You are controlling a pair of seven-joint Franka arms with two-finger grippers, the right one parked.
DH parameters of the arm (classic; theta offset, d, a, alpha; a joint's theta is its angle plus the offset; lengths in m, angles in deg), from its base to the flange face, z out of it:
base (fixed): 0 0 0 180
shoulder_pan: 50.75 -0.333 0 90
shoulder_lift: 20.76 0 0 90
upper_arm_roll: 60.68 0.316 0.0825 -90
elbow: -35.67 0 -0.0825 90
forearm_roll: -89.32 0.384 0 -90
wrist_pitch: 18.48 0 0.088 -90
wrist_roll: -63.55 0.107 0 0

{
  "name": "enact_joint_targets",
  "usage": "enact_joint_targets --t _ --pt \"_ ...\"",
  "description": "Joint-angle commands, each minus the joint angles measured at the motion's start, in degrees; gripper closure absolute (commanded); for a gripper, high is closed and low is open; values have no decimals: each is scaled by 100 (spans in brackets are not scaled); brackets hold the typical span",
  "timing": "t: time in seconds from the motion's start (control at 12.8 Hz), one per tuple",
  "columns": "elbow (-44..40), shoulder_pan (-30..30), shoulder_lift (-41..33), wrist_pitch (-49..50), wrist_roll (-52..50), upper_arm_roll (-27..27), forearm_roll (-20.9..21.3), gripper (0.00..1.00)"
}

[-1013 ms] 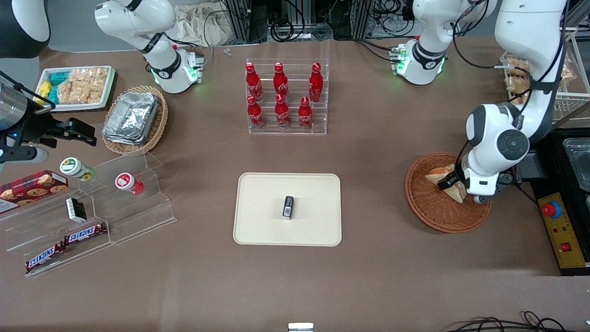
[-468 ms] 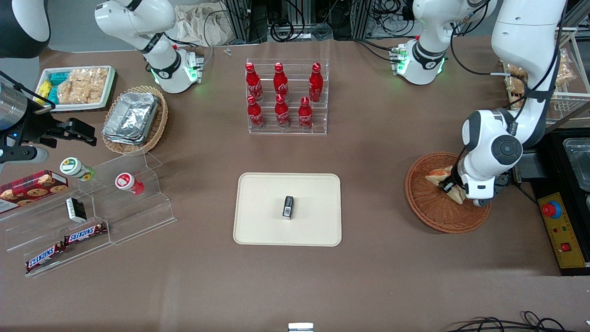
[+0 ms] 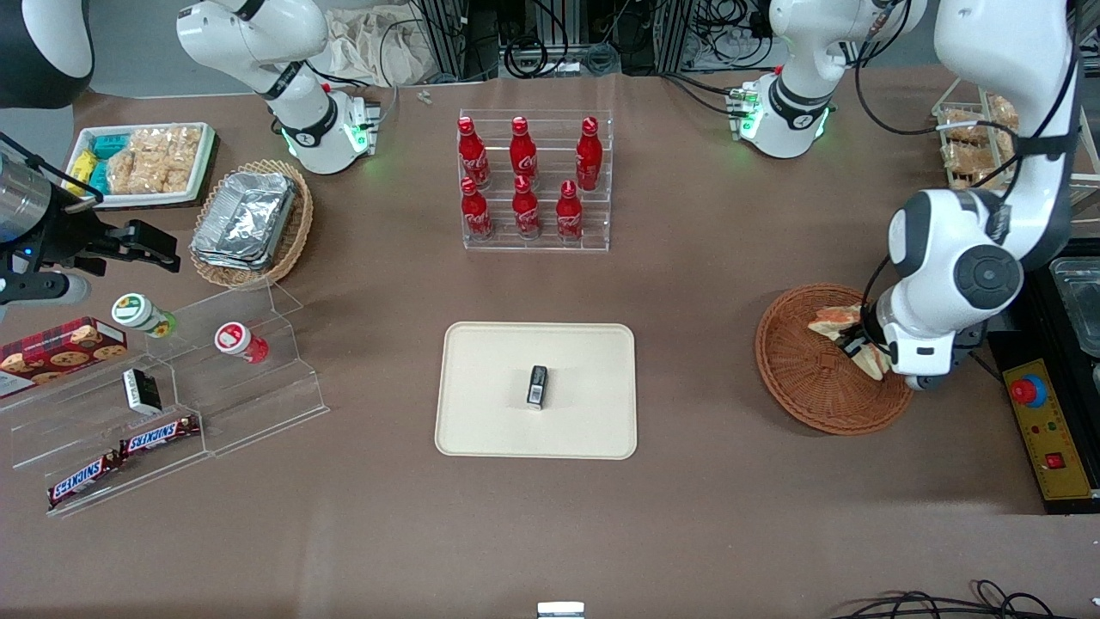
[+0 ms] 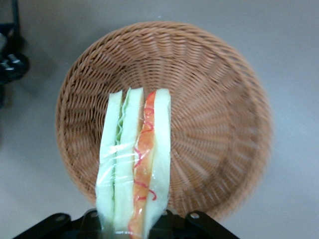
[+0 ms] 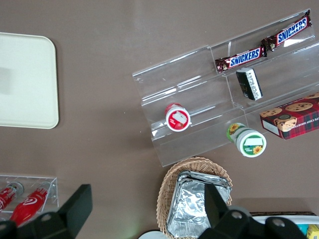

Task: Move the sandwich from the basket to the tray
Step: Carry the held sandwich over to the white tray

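Front view, from the parked arm's end toward the working arm's: you see first the flat cream-beige rectangular tray (image 3: pixel 481 387) with a small black object (image 3: pixel 537 385) on it, then bare table, then the round reddish-brown wicker basket (image 3: pixel 803 378). The gripper (image 3: pixel 862 346) hangs over this basket, its jaws closed on the triangular wedge sandwich of white bread (image 3: pixel 838 321). In the left wrist view the sandwich (image 4: pixel 133 164) points away from the gripper (image 4: pixel 133 230), its long axis in line with the fingers, seemingly lifted above the weave. For the carry, I judge only the black object needs your care; the rack of red bottles (image 3: pixel 524 182) stands well apart.
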Motion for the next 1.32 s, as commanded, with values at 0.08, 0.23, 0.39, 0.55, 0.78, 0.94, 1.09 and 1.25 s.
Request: enact_joint_targets --t 0.08,0.23,0.39,0.55,0.78,0.94,1.09,1.25 --pt "-1842 18 344 1555 141 -822 -29 100" --pt "-2441 26 686 1645 378 -1428 40 100" --pt "-2977 26 1291 1637 695 -2026 50 100" --pt "-3356 323 1863 1558 740 -2310 76 100" --pt "-4015 1105 2759 1427 705 -2292 539 100" --pt "-4149 1492 3278 910 652 -2284 822 100" --pt "-4149 1591 3692 207 626 -2284 876 100" --pt "-4149 1600 3904 -85 555 -2275 893 100"
